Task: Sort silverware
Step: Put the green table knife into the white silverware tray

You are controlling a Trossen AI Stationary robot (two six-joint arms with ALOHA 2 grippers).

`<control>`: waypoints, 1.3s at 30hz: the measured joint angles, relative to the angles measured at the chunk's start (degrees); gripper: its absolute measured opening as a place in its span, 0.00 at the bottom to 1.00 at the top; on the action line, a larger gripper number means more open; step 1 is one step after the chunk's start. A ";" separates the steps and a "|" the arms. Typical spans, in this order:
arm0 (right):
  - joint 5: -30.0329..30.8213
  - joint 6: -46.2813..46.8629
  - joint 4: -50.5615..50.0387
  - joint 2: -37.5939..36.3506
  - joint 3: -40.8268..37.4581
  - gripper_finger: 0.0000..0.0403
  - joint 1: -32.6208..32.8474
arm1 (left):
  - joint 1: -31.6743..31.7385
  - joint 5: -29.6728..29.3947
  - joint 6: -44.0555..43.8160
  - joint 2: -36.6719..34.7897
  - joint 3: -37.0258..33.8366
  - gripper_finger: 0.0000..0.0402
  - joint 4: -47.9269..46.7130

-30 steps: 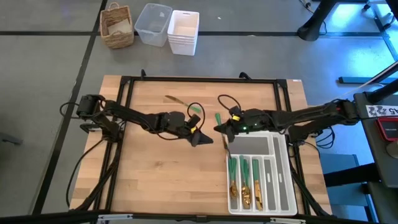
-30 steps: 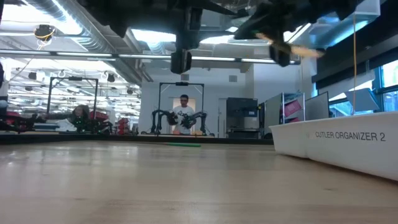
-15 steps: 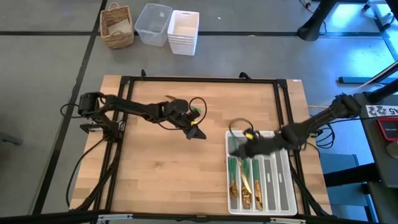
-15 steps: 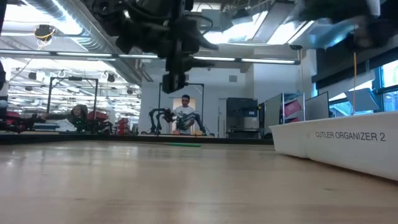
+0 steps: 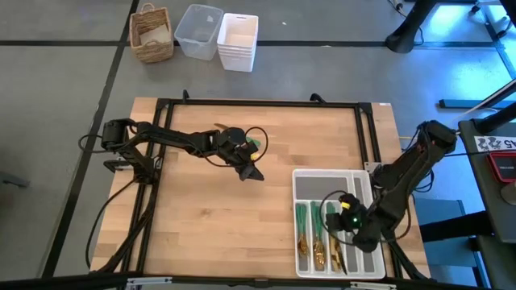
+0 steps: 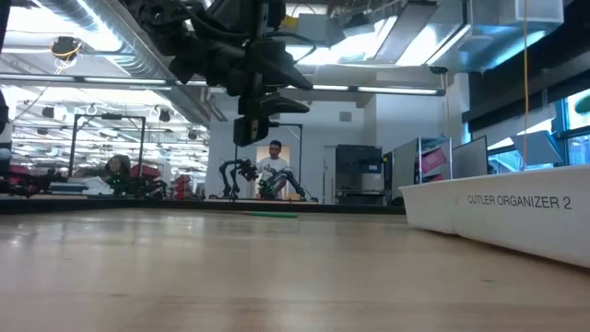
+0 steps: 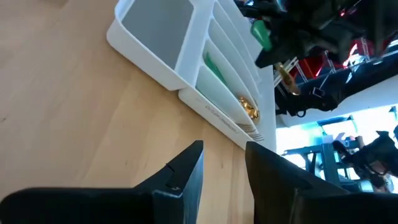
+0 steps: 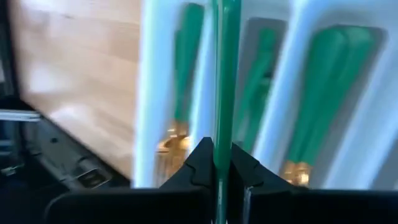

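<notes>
- Right gripper (image 5: 348,223) over the near part of the white tray (image 5: 364,187), fingers clamped on the green handle of one utensil (image 8: 225,74); its head is not visible, so fork, spoon or knife cannot be told.
- Sorted silverware (image 5: 316,234) lies in the tray's left slots, gold heads toward the near end.
- One piece (image 5: 228,129) remains on the table (image 5: 201,225), far side, beyond the left gripper (image 5: 251,171).
- Left gripper hovers mid-table, fingers slightly apart, empty.
- Handling judgement: light, stiff, slim; polished heads probably slippery, so mid-handle is the better hold.
- Obstacles: tray dividers are narrow and occupied; the stray piece lies flat on wood, hard to pinch.
- Basket (image 5: 152,33) and bins (image 5: 218,36) stand off the table.
</notes>
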 joint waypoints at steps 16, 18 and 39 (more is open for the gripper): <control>-4.01 1.78 -3.24 11.76 0.02 0.04 1.20 | 0.00 -0.11 -1.23 0.00 0.00 0.28 0.48; -3.72 1.78 -2.38 12.46 0.06 0.06 1.20 | 0.00 -0.35 -1.30 0.00 0.00 0.28 0.46; -16.50 -0.73 -1.67 12.95 0.04 0.26 -2.29 | 3.89 -0.49 -4.22 0.00 0.00 0.28 0.44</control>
